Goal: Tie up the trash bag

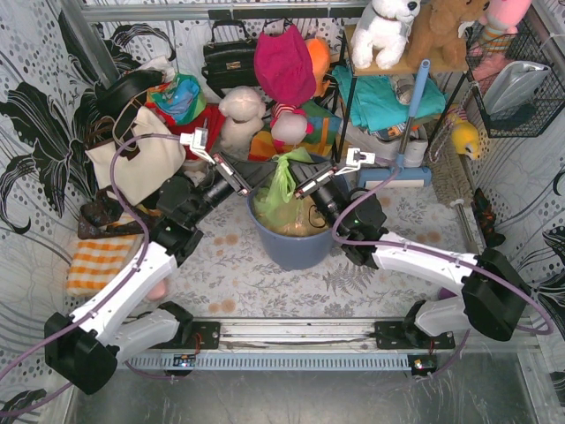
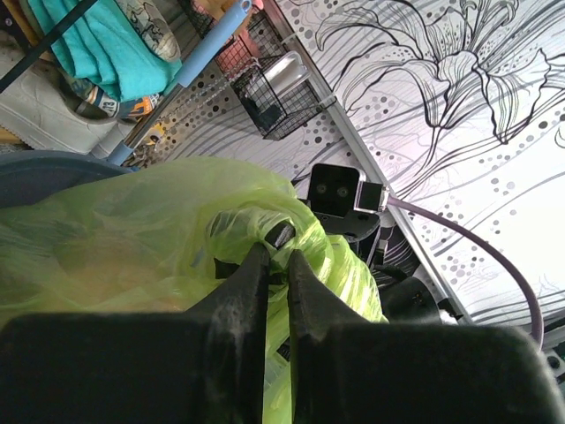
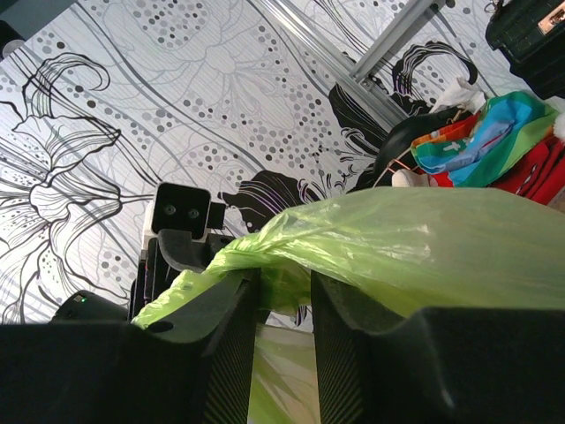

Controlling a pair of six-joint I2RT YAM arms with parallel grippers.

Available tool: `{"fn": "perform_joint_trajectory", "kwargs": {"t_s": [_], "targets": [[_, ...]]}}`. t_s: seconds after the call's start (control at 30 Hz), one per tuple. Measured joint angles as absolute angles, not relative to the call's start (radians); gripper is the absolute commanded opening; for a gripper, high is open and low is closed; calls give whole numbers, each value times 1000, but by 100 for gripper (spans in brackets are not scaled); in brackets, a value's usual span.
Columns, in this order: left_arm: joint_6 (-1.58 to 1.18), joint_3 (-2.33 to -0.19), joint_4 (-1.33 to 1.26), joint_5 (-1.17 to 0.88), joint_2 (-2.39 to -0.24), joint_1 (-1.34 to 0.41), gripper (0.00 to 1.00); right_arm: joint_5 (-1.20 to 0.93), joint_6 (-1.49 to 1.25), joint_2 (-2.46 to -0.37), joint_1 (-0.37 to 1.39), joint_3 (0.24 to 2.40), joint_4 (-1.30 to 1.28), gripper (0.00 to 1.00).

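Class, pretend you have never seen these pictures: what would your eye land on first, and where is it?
The light-green trash bag stands out, rising from the blue-grey bin in the middle of the table. The left gripper and the right gripper pinch its top from either side. Behind them, plush toys crowd a shelf at the back right.

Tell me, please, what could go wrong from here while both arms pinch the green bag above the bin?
1. The left fingers pinch only a thin bunched fold of the trash bag; it may slip out once pulled.
2. The right fingers grip the same thin film, so pulling hard apart might tear it.
3. The bag sits in the bin, so a sideways tug could tip the bin.
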State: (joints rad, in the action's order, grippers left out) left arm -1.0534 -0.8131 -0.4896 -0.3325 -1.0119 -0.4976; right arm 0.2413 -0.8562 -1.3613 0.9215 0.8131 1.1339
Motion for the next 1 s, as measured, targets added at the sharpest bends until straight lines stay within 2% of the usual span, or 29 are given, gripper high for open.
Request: {"fn": "perform_joint_trajectory", "kwargs": {"t_s": [0.33, 0.8, 1.0], "targets": [[-944, -884, -391, -372, -1012, -519, 1, 231, -852, -1224, 921, 763, 1005, 32], [-847, -940, -395, -347, -1018, -503, 0, 212, -849, -1129, 920, 715, 865, 47], [-809, -956, -396, -367, -1018, -503, 0, 181, -850, -1022, 920, 715, 772, 53]]}}
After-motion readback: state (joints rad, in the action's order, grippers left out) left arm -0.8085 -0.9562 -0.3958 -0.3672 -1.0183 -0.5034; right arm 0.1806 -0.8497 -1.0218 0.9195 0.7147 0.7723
